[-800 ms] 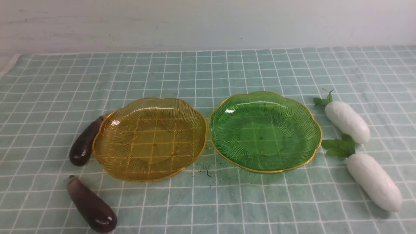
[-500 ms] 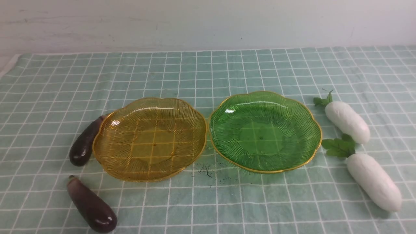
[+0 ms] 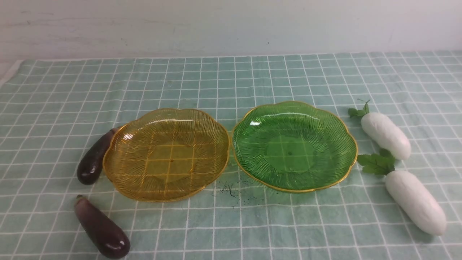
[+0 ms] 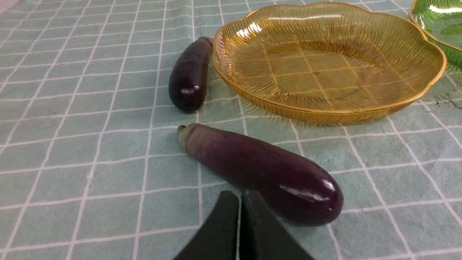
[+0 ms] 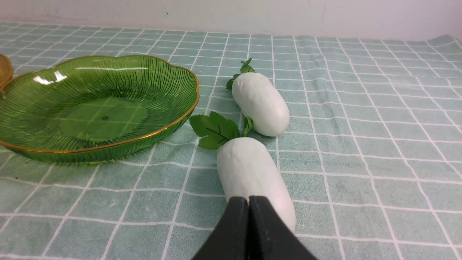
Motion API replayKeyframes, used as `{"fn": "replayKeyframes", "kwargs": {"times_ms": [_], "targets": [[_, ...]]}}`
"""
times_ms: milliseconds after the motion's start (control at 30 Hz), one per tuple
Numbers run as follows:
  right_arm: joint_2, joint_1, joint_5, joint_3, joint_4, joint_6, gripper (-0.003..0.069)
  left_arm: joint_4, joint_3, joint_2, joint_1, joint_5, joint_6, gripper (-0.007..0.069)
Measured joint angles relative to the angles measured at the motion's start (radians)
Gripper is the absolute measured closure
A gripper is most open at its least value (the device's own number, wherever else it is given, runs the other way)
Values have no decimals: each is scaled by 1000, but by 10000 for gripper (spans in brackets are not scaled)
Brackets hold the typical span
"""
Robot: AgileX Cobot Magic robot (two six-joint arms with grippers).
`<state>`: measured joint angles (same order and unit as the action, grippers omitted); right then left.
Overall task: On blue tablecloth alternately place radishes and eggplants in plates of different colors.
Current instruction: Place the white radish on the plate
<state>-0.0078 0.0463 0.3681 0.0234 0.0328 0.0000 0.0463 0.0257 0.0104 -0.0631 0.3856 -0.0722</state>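
On the blue tablecloth (image 3: 231, 83) an amber-yellow plate (image 3: 119, 142) and a green plate (image 3: 249, 124) sit side by side, both empty. Two eggplants lie left of the amber plate: one (image 3: 93, 159) against its rim, one (image 3: 102, 228) nearer me. Two radishes lie right of the green plate: a far one (image 3: 386, 134) and a near one (image 3: 415, 201). No gripper shows in the front view. My left gripper (image 4: 239, 196) is shut and empty, just short of the near eggplant (image 4: 260, 169). My right gripper (image 5: 248, 201) is shut and empty, just short of the near radish (image 5: 249, 173).
A pale wall (image 3: 231, 25) runs behind the table's far edge. Small dark specks (image 3: 231, 189) lie on the cloth in front of the gap between the plates. The cloth's left edge (image 3: 11, 72) shows at the far left.
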Motion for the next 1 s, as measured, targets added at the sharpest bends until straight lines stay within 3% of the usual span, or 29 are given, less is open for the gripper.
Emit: {"fn": "replayKeyframes", "kwargs": {"times_ms": [733,833,900,933,1000], "targets": [[0,0,-11,1,-3,0,673,20,1,0,0,-52,11,632],[0,0,-46,6,-107,54,673,208,2,0,0,-115,145,632],[0,0,-68,6,-271,146,673,429,2,0,0,-137,294,632],[0,0,-74,6,-362,204,673,598,2,0,0,-140,382,632],[0,0,-77,6,-488,258,673,763,3,0,0,-150,466,632]]}}
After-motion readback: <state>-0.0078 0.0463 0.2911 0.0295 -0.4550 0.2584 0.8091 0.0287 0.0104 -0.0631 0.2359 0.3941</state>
